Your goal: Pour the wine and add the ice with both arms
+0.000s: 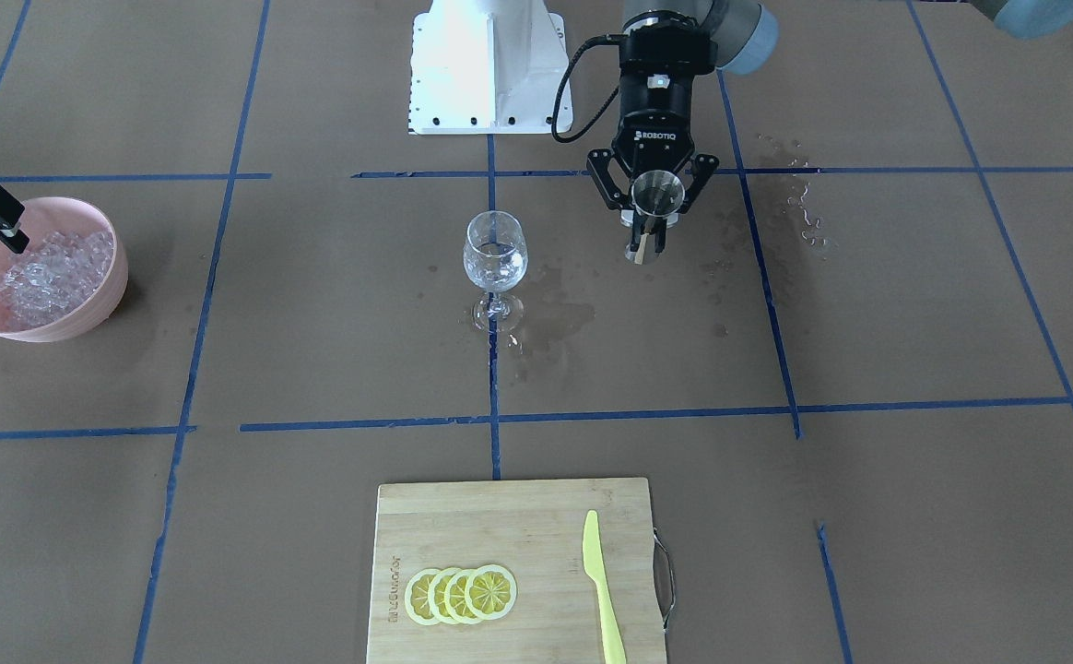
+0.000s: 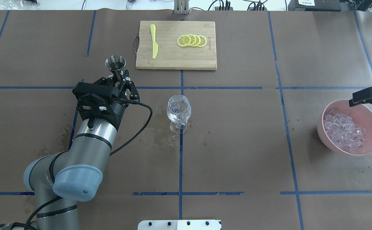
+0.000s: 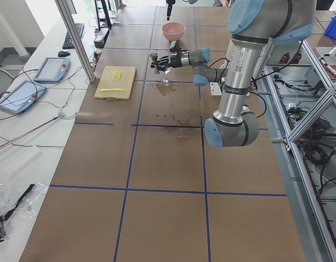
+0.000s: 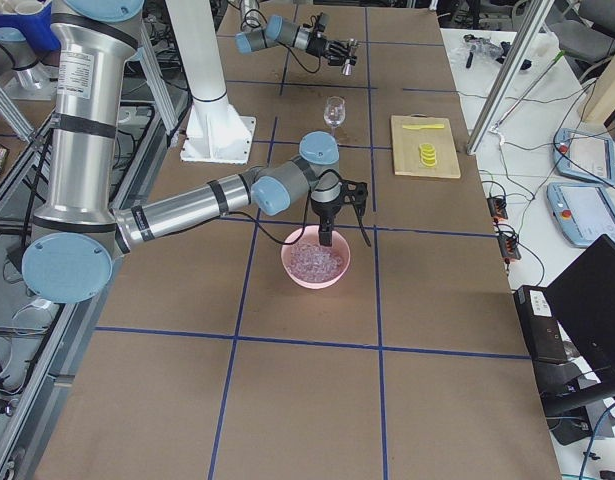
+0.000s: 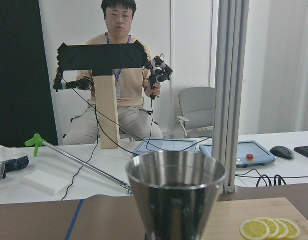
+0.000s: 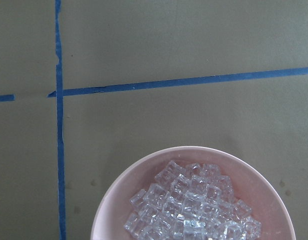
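My left gripper (image 1: pixel 652 221) (image 2: pixel 119 80) is shut on a steel jigger (image 1: pixel 656 194) (image 2: pixel 115 62). It holds the jigger upright above the table, apart from the glass on the jigger's right side. The jigger's cup fills the lower middle of the left wrist view (image 5: pixel 176 195). The clear stemmed wine glass (image 1: pixel 495 254) (image 2: pixel 178 110) stands upright at the table's middle. A pink bowl (image 1: pixel 103 295) (image 2: pixel 321 127) (image 6: pixel 271 200) holds a heap of clear ice cubes (image 1: pixel 48 272) (image 2: pixel 344 129) (image 6: pixel 194 205). My right gripper (image 1: pixel 2 226) (image 2: pixel 363 96) hangs just above the bowl's rim; I cannot tell whether it is open or shut.
A bamboo cutting board (image 1: pixel 500 535) (image 2: pixel 173 54) lies at the operators' side with lemon slices (image 1: pixel 461 593) and a yellow knife (image 1: pixel 601 590). Wet patches (image 1: pixel 555 318) lie around the glass. The white robot base (image 1: pixel 490 65) is behind it. A seated person (image 5: pixel 118 75) is beyond the table.
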`<state>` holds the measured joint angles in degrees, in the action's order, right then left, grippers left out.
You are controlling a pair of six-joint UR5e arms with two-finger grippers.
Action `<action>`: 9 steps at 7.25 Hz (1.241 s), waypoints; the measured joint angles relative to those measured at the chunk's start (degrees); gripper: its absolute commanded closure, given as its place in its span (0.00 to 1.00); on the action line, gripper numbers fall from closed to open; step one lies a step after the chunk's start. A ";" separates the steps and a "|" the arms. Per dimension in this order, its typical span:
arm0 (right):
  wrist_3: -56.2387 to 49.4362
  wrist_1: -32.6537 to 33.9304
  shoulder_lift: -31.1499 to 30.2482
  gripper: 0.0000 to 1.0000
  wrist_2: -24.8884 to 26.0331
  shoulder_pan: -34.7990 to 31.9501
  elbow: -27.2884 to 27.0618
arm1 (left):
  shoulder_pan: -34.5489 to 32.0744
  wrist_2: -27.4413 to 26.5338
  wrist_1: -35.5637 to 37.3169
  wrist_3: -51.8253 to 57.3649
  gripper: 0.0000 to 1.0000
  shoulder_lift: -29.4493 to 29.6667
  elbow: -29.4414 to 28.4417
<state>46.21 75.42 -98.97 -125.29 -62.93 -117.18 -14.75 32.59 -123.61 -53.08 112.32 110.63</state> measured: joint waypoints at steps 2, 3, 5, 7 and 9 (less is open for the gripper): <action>-0.25 -0.01 -0.64 0.00 0.08 0.21 -0.06 | 2.99 0.00 0.13 4.12 1.00 1.80 -0.70; -0.30 -0.01 -0.73 0.00 0.01 0.24 -0.06 | 3.82 -0.07 0.18 7.58 1.00 2.79 -1.78; -0.33 -0.01 -0.76 0.00 -0.17 0.26 -0.06 | 4.37 -0.42 0.21 16.66 1.00 4.11 -3.34; -0.28 -0.01 -0.71 0.00 -0.35 0.26 -0.11 | 4.49 -1.11 0.18 25.06 1.00 4.53 -3.85; -0.25 -0.01 -0.70 0.00 -0.39 0.26 -0.05 | 4.65 -4.60 0.21 33.73 1.00 5.56 -5.67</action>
<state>45.96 75.41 -99.67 -125.68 -62.67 -117.23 -10.10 28.00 -123.41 -19.35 117.88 104.96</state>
